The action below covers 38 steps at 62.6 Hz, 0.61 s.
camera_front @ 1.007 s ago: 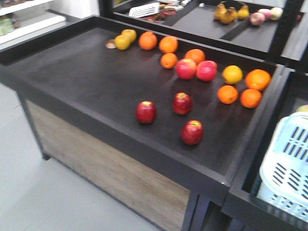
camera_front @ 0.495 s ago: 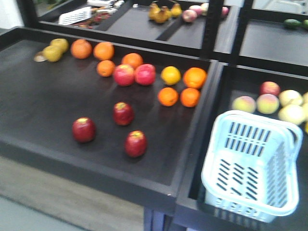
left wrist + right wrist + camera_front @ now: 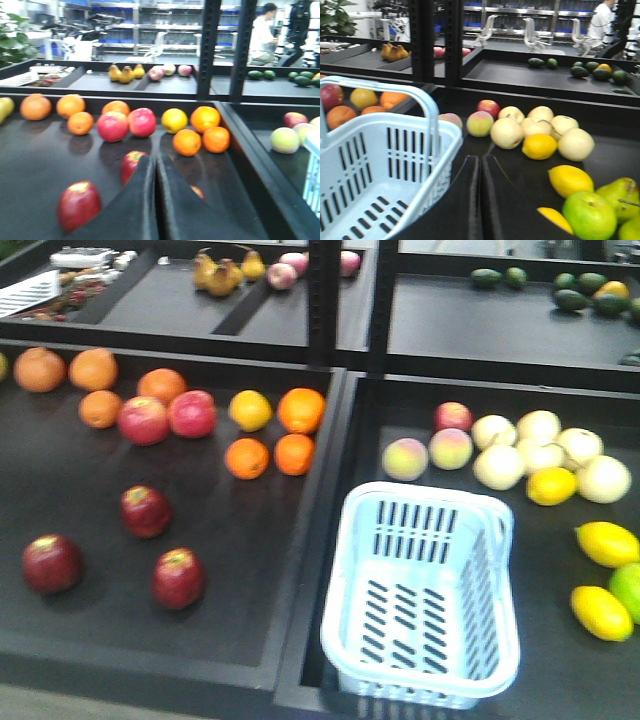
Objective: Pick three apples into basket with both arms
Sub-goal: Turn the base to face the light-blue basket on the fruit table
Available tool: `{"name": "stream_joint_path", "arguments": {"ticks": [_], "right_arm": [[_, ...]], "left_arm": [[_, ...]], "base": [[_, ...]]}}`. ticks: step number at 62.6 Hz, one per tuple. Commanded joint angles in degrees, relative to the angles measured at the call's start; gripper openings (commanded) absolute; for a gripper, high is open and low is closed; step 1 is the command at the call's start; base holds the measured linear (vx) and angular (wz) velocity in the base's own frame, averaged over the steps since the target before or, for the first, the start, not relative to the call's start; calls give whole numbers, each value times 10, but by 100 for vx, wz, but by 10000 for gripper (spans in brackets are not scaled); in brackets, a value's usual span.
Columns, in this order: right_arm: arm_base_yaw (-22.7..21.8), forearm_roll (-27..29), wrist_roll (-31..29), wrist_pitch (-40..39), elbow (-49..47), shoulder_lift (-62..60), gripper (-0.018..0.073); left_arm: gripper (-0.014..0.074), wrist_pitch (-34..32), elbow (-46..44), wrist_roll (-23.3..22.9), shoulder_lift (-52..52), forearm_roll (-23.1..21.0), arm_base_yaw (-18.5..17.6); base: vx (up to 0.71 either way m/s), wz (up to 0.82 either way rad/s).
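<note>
In the tray [image 3: 60, 465] lie three apples [image 3: 146, 511], basket [image 3: 420, 575] empty; left pincer [image 3: 155, 190] and right pincer [image 3: 480, 195] closed, empty.

Oranges [image 3: 301, 409] are being displayed along the back edge of the left display tray [image 3: 70, 465], with two pinkish-red apples [image 3: 143, 420] being kept touching one another among them. In the right display tray [image 3: 550, 560], peaches [image 3: 405, 458] and pale yellow round fruits [image 3: 540, 427] are being held near the back edge, and lemons [image 3: 607, 543] toward the right edge. Avocados [image 3: 572, 298] and brown pears [image 3: 218, 273] are being shown on the rear trays.
</note>
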Motion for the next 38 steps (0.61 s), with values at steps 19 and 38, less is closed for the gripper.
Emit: {"name": "stream_joint_path", "arguments": {"ticks": [19,38], "right_arm": [[-4,-4,-5,-44,8,-8,-8],[-4,-4,-5,-44,8,-8,-8]], "left_arm": [[-6,-43,-1,-4,-9,-1,0],[-6,-43,-1,-4,-9,-1,0]], "base": [[8,-30],[6,-22]]}}
